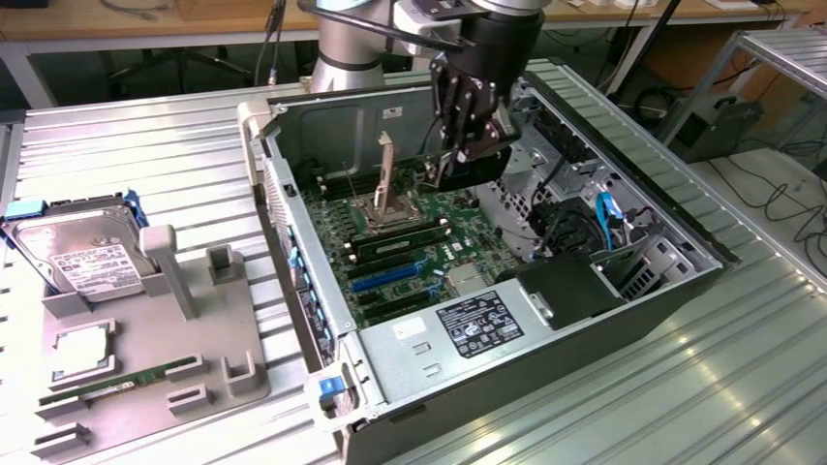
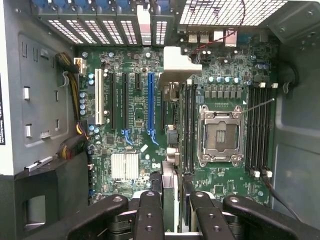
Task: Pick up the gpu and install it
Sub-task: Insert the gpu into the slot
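Hand (image 2: 175,202) clamped on the gpu (image 1: 475,167), I hold its long axis parallel to the blue slot (image 2: 150,100), just beside.

The gpu (image 1: 474,170) is a thin dark card hanging on edge inside the open computer case (image 1: 672,291), above the green motherboard (image 1: 427,242) and clamped by the tool (image 1: 466,155). Seen from the wrist, the gpu (image 2: 170,197) is a narrow edge-on strip running parallel to the expansion slots (image 2: 150,100).
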`<control>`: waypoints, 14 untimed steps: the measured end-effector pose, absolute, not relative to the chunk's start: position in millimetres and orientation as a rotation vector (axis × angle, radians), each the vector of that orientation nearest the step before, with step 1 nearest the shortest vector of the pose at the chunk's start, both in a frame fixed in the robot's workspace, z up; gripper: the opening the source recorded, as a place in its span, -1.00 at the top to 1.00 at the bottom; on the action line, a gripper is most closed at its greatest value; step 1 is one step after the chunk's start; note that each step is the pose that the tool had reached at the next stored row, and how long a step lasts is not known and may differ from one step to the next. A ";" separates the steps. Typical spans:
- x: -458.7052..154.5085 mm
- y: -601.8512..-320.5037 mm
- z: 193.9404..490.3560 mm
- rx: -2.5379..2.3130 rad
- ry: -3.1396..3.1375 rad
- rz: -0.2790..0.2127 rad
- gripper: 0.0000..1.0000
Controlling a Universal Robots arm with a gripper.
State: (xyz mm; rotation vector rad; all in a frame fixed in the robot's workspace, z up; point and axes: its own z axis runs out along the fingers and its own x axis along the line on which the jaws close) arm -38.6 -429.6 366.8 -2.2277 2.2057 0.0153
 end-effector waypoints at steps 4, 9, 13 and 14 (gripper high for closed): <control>-40.1 -429.7 365.5 -2.228 2.206 0.015 0.47; -42.0 -429.7 364.1 -2.228 2.206 0.015 0.47; -43.7 -429.8 362.9 -2.228 2.206 0.015 0.47; -44.2 -429.9 362.6 -2.228 2.206 0.015 0.47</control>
